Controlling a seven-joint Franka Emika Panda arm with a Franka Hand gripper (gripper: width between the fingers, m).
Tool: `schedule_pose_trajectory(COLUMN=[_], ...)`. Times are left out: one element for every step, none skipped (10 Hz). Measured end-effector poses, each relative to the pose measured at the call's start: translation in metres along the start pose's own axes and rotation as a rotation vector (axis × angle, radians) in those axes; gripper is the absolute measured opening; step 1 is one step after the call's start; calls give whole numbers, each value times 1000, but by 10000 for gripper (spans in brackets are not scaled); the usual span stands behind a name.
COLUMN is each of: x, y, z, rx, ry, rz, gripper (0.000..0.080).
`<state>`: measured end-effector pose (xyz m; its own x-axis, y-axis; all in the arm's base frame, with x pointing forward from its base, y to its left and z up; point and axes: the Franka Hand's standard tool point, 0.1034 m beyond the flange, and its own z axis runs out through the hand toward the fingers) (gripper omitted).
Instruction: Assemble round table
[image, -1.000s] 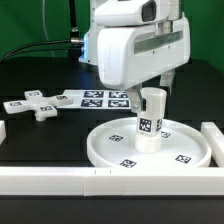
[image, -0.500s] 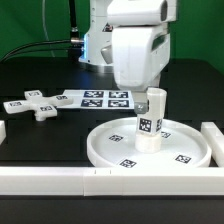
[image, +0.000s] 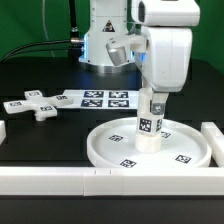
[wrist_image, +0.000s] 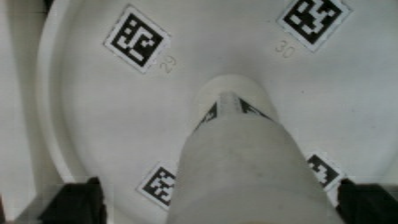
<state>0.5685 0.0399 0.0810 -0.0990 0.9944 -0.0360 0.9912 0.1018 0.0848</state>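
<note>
The large rimmed disc (image: 110, 150) lies flat on the black table in the exterior view. The short thick cylinder (image: 150, 125) stands upright on its centre. My gripper (image: 155, 100) hangs straight over the cylinder, its fingers down along the cylinder's top. In the wrist view the cylinder (wrist_image: 240, 150) runs up between my gripper (wrist_image: 222, 205) toward the disc (wrist_image: 214, 40). The dark fingers (wrist_image: 75, 200) stand apart from the cylinder's sides with a gap on each side, so the gripper is open. The small cross-shaped piece (image: 32, 104) lies at the exterior view's left.
The marker board (image: 95, 98) lies flat behind the disc. A long white bar (image: 60, 180) runs along the front edge. Another white bar (image: 212, 135) stands at the exterior view's right of the disc. The arm's base is at the back.
My hand has turned about its vertical axis. The cylinder stays upright in the same place on the disc.
</note>
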Motion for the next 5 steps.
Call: schedule_pose_trajectory(x=[0,0,-2,-3,-1], y=[0,0,0,0,-1], z=[1,0,1,1,1], rx=[1,0,1,1,2], ry=[-6,-10,-21,-25,-25], rz=[-59,-87,-180,-199,-195], gripper=[649,649,649,649,649])
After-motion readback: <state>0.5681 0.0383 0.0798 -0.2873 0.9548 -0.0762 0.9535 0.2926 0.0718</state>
